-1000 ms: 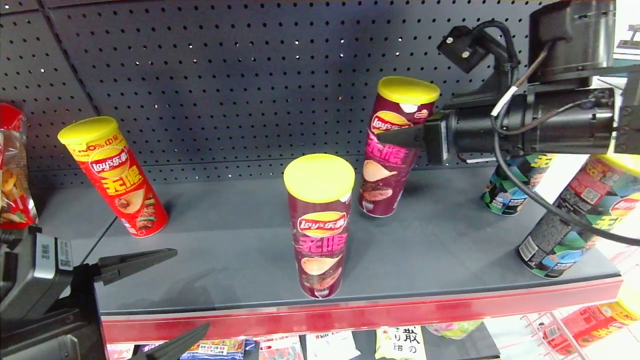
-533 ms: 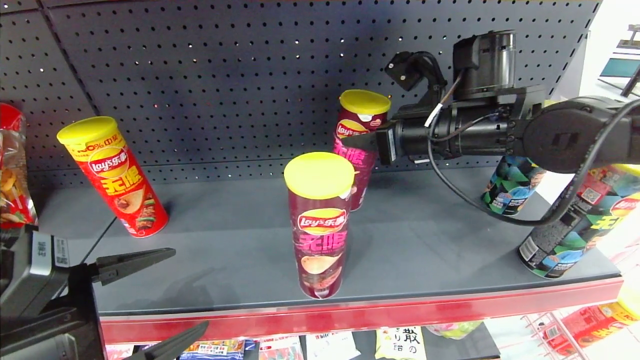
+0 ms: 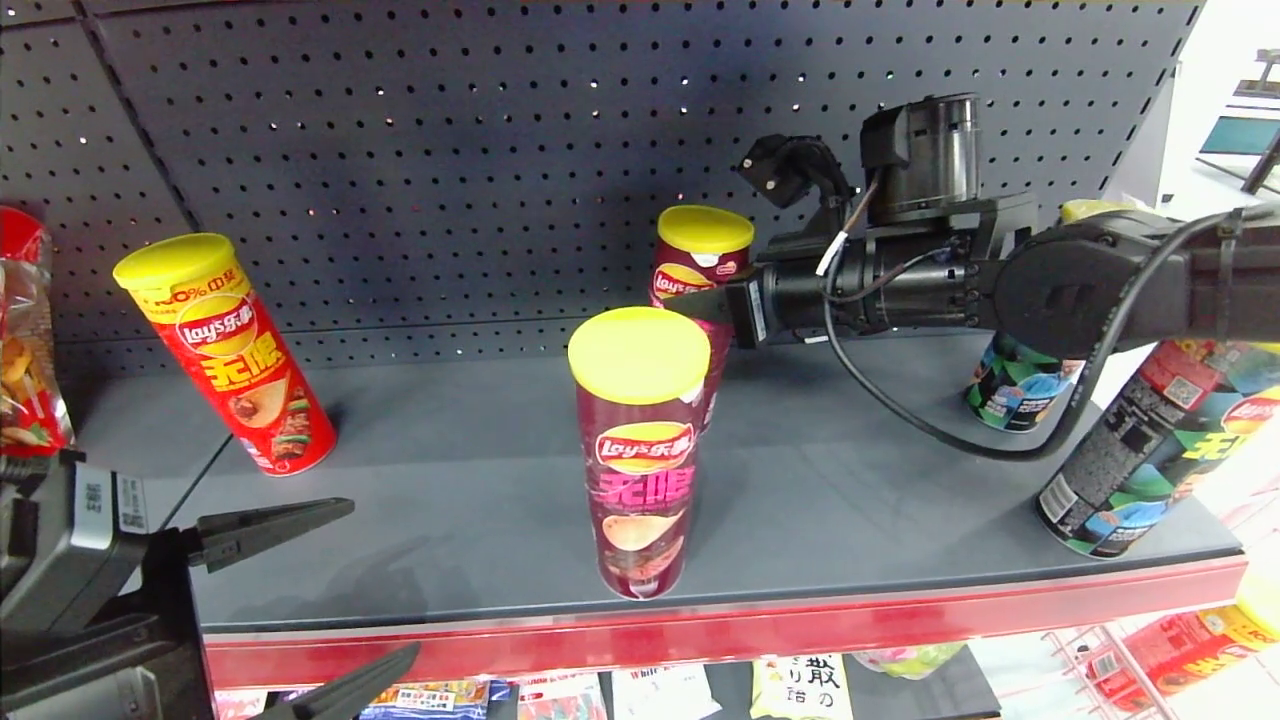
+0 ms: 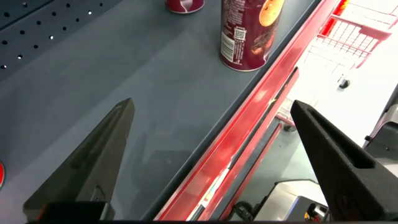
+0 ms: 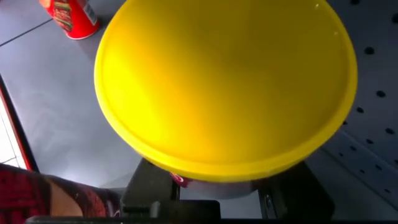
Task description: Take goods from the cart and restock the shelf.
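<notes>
Up on the grey shelf [image 3: 850, 500], the right pincer [image 3: 705, 300] is pinching a maroon chip can [image 3: 700, 262] just under its yellow lid [image 5: 224, 87], holding it upright at the far middle of the shelf, close to the pegboard back panel [image 3: 450, 150]. That can's base is hidden behind a second maroon chip can [image 3: 640, 480], which stands upright nearer the red front edge [image 3: 700, 630], just in front of the held one. A red chip can [image 3: 235, 360] stands at the far left, well apart from both, with a snack bag [image 3: 25, 340] at the left edge. Two dark patterned cans stand at the right, one far [image 3: 1015, 385] and one near [image 3: 1130, 460]. The left pincer [image 3: 382, 580] hangs at the near left corner of the shelf, its fingers spread wide with nothing between them. Packets [image 3: 800, 685] lie on the level below.
</notes>
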Controlling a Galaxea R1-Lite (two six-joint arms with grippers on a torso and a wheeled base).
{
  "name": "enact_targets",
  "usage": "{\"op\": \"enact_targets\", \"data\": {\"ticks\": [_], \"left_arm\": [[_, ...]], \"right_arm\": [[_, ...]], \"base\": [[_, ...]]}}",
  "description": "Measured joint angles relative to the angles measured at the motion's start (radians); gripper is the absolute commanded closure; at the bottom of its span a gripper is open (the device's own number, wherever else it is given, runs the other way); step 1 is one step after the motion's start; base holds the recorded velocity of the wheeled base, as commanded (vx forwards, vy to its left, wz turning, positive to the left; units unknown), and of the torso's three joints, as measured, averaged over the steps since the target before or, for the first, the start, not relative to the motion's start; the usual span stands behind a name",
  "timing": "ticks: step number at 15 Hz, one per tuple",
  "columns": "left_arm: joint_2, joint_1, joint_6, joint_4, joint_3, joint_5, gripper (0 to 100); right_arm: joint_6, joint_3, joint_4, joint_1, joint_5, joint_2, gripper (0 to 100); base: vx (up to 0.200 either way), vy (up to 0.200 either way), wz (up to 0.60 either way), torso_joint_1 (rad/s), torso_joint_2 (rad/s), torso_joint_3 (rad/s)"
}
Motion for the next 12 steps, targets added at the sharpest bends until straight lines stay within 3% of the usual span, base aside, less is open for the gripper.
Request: {"op": "enact_targets", "data": {"ticks": [7, 8, 12], "left_arm": [[0.001, 0.000, -0.001, 0.000, 0.001, -0.001, 0], [0.001, 0.000, -0.001, 0.000, 0.001, 0.000, 0], [0.001, 0.000, 0.000, 0.000, 0.000, 0.000, 0]], "right_arm": [[0.001, 0.006, -0.001, 0.017, 0.000, 0.001, 100], [0.000, 0.010, -0.003, 0.017, -0.001, 0.001, 0], [0.005, 0.020, 0.000, 0.018, -0.009, -0.006, 0]], "base": [[0.000, 0.000, 0.00, 0.000, 0.00, 0.000], [0.000, 0.000, 0.00, 0.000, 0.00, 0.000], [0.000, 0.000, 0.00, 0.000, 0.00, 0.000]]}}
